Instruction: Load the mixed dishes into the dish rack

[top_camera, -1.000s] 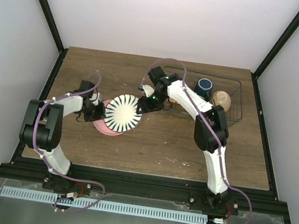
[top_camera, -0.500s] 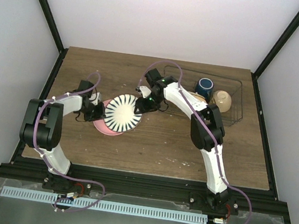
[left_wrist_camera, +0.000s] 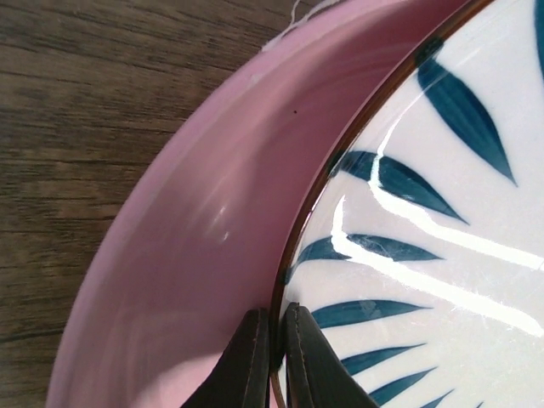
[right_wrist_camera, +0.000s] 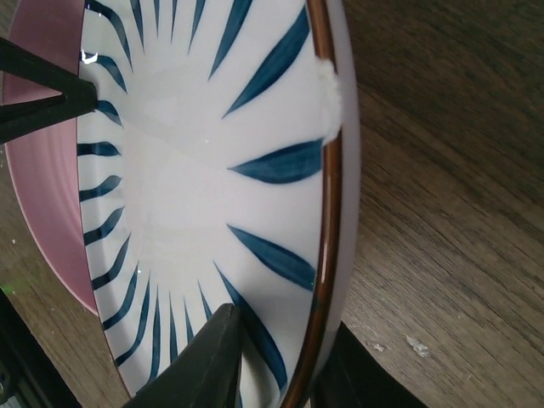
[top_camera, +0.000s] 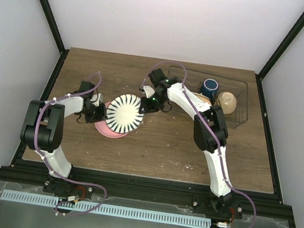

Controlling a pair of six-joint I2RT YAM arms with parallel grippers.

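Dish rack (top_camera: 245, 107) stood at the far right corner of the counter (top_camera: 158, 149), with the dark blue mug (top_camera: 208, 88) and the small cream bowl (top_camera: 227, 102) already inside it, side by side. Two plates remained out on the wood, well to the left of the rack. The pink plate (top_camera: 104, 129) lay flat, and the white plate with black radial stripes (top_camera: 125, 114) sat in it, tipped up on one side rather than nested level.

That tilt seemed deliberate: the left pincer (left_wrist_camera: 276, 340) was clamped tight on the striped plate's left rim, keeping that edge low in the pink one while the other arm held the opposite edge up.

On the opposite rim, the right pincer (right_wrist_camera: 280, 327) had its jaws set narrowly, one finger on the striped face and one behind the edge. Whether they were actually pressing the rim could not be told.

By my reading, this was a handover, since the rack lay on the right arm's side. The glossy, thin rim looked liable to slip if either arm pulled early.
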